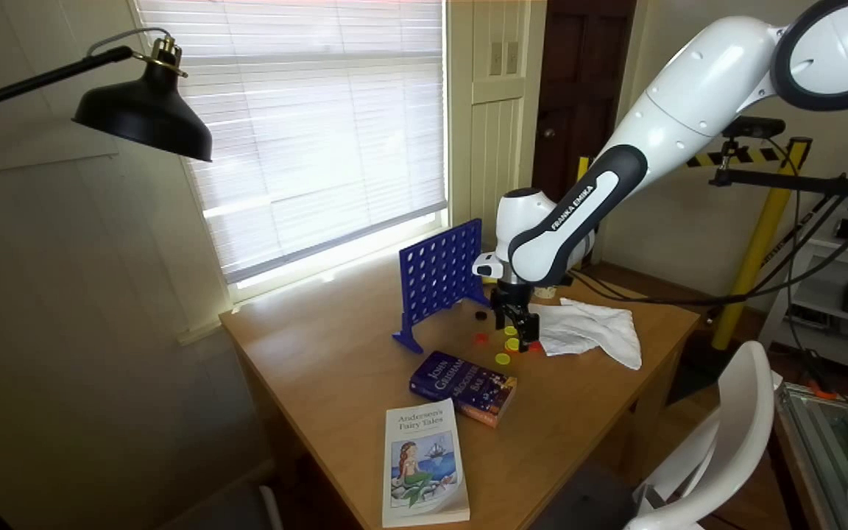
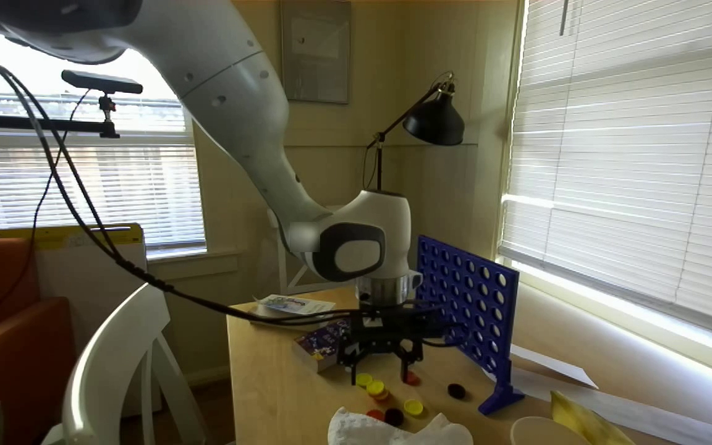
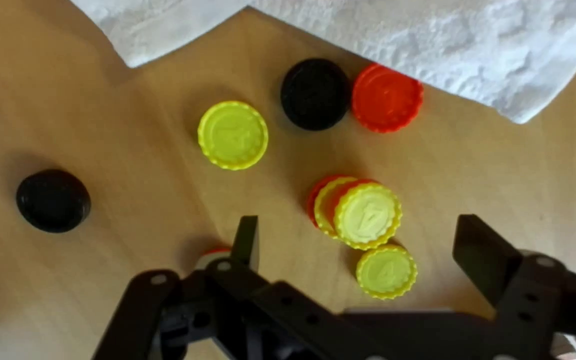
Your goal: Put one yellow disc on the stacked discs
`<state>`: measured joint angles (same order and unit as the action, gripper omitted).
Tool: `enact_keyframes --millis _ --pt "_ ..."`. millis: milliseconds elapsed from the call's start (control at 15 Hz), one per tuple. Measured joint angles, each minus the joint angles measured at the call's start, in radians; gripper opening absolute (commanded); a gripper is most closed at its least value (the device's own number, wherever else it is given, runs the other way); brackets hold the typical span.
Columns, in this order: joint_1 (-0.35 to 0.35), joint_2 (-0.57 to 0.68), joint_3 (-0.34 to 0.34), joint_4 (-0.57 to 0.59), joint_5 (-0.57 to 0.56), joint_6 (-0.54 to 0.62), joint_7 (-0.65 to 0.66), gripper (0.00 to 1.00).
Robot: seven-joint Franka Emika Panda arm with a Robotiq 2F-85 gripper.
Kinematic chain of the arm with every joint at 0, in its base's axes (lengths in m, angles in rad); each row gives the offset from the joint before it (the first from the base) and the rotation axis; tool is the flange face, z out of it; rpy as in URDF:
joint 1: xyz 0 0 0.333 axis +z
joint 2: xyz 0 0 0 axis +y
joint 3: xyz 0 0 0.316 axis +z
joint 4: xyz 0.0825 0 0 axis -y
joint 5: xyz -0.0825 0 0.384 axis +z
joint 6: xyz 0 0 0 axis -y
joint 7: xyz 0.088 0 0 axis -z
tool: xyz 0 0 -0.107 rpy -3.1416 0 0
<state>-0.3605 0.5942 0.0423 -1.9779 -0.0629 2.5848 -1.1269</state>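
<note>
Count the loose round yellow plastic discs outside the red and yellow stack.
2. In the wrist view, one yellow disc lies left of the stack; another yellow disc by the stack's lower edge. The white cloth may hide more.

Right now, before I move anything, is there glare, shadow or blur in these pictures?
In an exterior view, the window blinds glare nearly white; in an exterior view, a blurred patch sits on the arm; in the wrist view, the stacked discs cast a soft shadow toward the upper left, and the fingers look dark and slightly blurred.
</note>
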Motion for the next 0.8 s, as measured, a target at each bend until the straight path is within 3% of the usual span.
enact_keyframes --millis 800 --pt "0.029 0.001 -0.035 -0.040 -0.004 0.082 0.021 1.00"
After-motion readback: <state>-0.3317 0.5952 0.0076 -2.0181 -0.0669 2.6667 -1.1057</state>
